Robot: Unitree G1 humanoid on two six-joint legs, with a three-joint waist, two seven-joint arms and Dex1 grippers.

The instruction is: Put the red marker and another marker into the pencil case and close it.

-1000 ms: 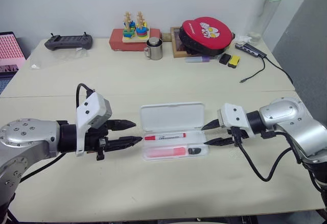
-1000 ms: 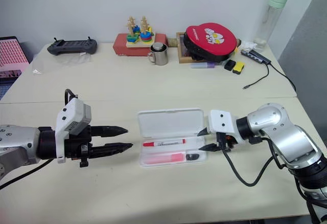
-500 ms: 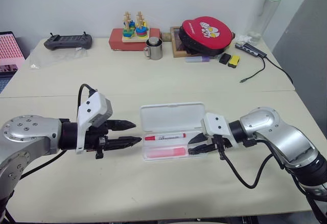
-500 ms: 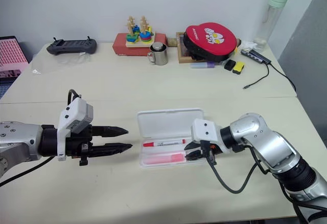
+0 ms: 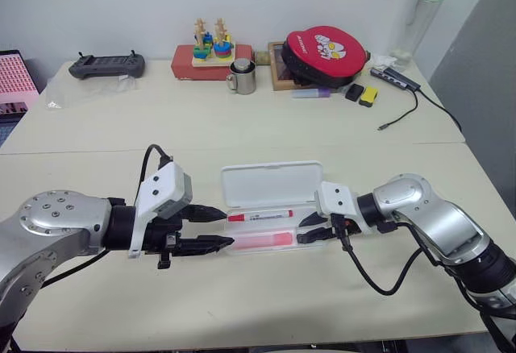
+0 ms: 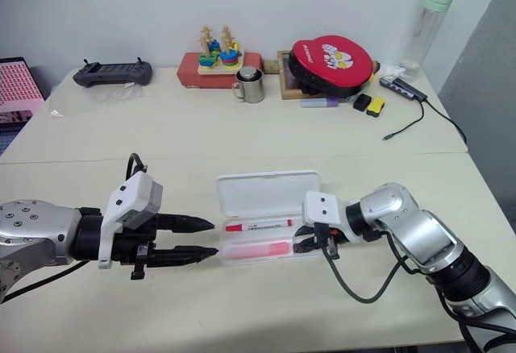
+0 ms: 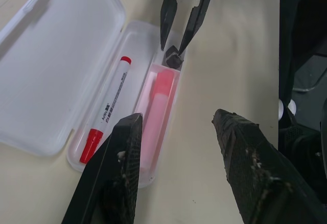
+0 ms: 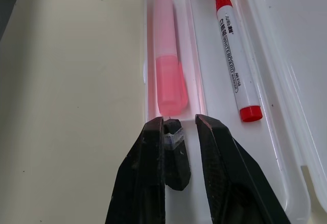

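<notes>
Right gripper [image 8: 179, 132] closing around small black object [image 8: 175, 155] inside open pencil case [image 5: 270, 184]; left gripper [image 5: 216, 230] jaws apart, empty.

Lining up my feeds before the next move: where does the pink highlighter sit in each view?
Left eye: pink highlighter in the case's near compartment.
Right eye: same spot, in front of the red marker.
Left wrist: centre, beside the red marker.
Right wrist: upper middle, beyond the right gripper.
Shared landmark: the open pencil case.
</notes>
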